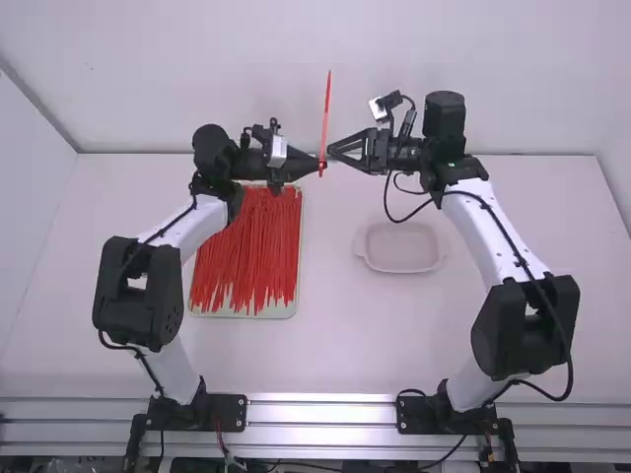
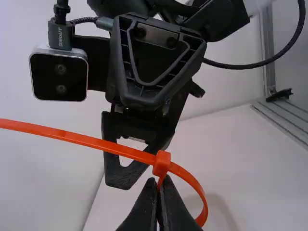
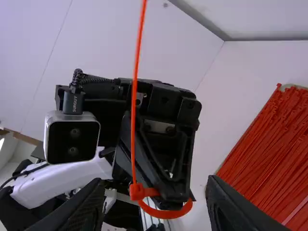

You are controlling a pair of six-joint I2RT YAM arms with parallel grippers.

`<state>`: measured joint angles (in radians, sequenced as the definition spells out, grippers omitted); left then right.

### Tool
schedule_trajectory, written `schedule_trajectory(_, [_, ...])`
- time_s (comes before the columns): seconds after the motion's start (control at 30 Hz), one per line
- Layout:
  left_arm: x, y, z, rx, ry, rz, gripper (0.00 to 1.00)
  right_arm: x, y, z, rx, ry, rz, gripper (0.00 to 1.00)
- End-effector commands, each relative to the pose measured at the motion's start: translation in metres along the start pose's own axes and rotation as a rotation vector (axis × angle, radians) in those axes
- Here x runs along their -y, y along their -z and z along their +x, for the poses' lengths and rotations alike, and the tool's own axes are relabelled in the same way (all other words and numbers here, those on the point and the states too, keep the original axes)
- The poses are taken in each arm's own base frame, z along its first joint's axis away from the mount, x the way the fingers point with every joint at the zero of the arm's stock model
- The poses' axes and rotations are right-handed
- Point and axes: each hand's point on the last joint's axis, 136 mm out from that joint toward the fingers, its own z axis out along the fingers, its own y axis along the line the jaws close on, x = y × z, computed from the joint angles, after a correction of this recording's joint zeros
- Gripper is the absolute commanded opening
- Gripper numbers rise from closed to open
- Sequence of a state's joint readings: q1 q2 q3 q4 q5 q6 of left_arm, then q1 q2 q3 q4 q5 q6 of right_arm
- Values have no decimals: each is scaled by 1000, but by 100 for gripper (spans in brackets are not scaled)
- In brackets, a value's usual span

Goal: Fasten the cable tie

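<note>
A red cable tie [image 1: 325, 118] is held slanting in the air above the table's far middle, its tail pointing mostly toward the back wall. Its head [image 2: 161, 163] closes a small loop [image 2: 202, 207] at the lower end. My left gripper [image 1: 314, 164] comes from the left and is shut on the tie just below the head, the fingers [image 2: 150, 202] pressed together. My right gripper [image 1: 331, 156] faces it from the right, open, with its fingers [image 3: 86, 207] spread wide on either side of the tie's head [image 3: 136, 191] and not touching it.
A tray [image 1: 246, 313] heaped with dozens of loose red cable ties [image 1: 251, 246] lies under the left arm. A shallow white container [image 1: 399, 246] sits under the right arm. The back wall stands close behind the grippers.
</note>
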<state>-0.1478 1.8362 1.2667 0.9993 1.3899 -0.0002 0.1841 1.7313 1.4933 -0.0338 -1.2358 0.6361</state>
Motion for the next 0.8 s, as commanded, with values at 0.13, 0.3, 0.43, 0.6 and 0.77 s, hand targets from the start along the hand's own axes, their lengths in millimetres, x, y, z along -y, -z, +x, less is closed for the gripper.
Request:
schedule_trajectory(0.13, [3,-15,5,-5,66,-9,2,-15,2,-8,10,47,-10,55])
schedule_trajectory(0.3, [7,-21,6,-5,48,4,2,-15,2,-8,10,48,-10,38])
schedule_trajectory(0.43, [-3,-19,8,-13,60,-48,2,-15,2,-8,10,48,-10,22])
schedule_trajectory(0.6, [-3,-19,8,-12,55,-53,2,-15,2,-8,10,48,-10,0])
schedule_trajectory(0.77, [-4,-19,8,-13,57,-56,2,-14,2,-7,9,56,-9,0])
